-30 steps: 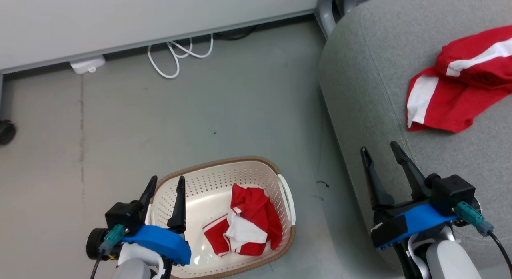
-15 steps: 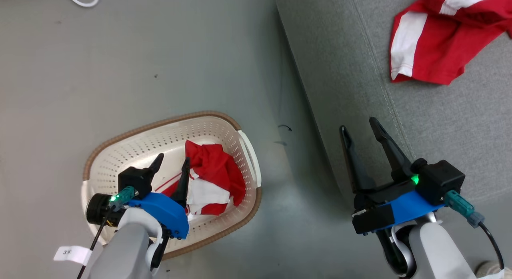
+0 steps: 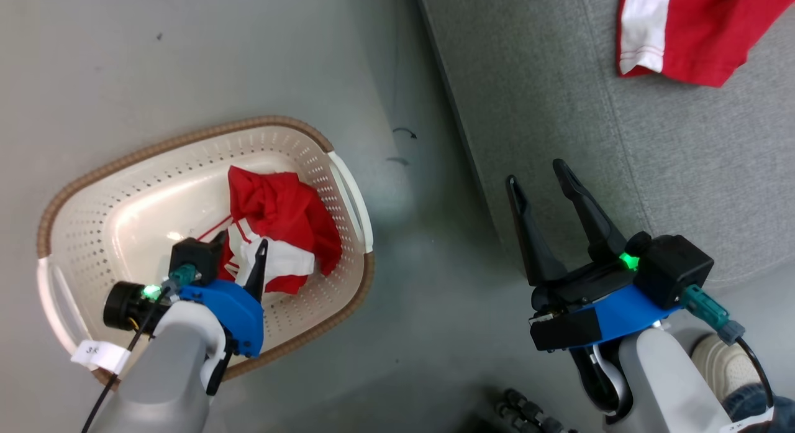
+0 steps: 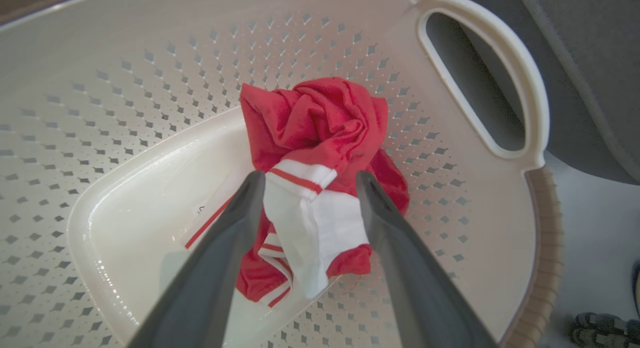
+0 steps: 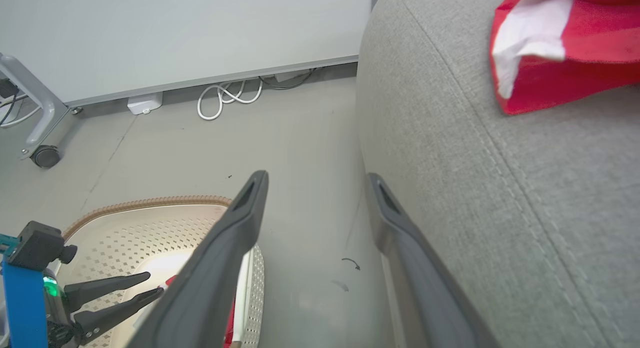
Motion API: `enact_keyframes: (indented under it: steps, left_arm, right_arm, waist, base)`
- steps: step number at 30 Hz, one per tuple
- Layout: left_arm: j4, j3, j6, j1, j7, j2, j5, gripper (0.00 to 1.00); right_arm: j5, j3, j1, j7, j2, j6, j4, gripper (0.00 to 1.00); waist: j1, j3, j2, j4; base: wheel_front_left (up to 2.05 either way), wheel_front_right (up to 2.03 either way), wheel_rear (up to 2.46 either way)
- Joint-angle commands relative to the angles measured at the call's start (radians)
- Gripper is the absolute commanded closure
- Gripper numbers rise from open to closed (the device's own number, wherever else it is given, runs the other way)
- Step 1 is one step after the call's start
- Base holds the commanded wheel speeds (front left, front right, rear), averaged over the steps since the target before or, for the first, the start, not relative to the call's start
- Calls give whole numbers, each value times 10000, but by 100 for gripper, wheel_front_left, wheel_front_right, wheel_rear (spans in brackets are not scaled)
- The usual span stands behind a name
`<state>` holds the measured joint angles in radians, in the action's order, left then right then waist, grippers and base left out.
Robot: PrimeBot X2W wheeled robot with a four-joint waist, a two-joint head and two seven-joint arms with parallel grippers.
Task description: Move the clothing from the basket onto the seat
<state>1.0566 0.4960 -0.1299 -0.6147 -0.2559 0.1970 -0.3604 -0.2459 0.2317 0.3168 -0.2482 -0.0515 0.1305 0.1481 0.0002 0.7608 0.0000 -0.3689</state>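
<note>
Left gripper (image 3: 242,241) lowered into basket (image 3: 99,203); open jaws now flank crumpled clothing (image 3: 279,209). Head camera tilted down.

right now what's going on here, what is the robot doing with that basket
The robot is moving red and white clothes from a laundry basket on the floor to the grey sofa beside it. Its left gripper is down inside the basket, open and straddling the white fold of a crumpled garment, not yet closed on it. The right gripper is open and empty, near the sofa's edge. A second garment already lies on the sofa.
</note>
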Motion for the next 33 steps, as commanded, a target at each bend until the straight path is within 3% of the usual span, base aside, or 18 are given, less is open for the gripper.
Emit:
enact_keyframes:
  steps: [1,11,17,18,19,21,33]
  left_arm:
    - [46,22,-6,-235,-9,76,-51,0]
    - [1097,123,306,-1196,110,172,-21,0]
    - [1550,201,251,-1604,293,100,-92,0]
    - [1597,215,235,-1639,305,91,-89,5]
    - [1642,236,231,-1676,300,88,-88,55]
    - [1713,277,201,-1739,296,71,-103,100]
    - [1964,517,45,-1835,343,-137,-353,100]
  right_arm:
    - [-34,21,152,-49,19,5,-36,0]
    - [-233,221,418,-151,17,5,-73,0]
    - [-284,252,484,-173,18,5,16,0]
    - [-287,255,493,-176,18,5,26,0]
    - [-304,259,499,-174,18,5,43,0]
    - [-336,272,510,-178,18,5,72,0]
    - [-352,236,590,-185,18,5,142,0]
  waist:
    - [-2,262,0,-60]
    - [-2,836,0,-222]
    - [-2,978,0,-322]
    - [-2,988,0,-333]
    - [-2,993,0,-341]
    - [-2,993,0,-349]
    - [-2,833,0,-151]
  base:
    - [0,0,0]
    - [0,0,0]
    - [0,0,0]
    - [0,0,0]
    - [0,0,0]
    - [0,0,0]
    - [0,0,0]
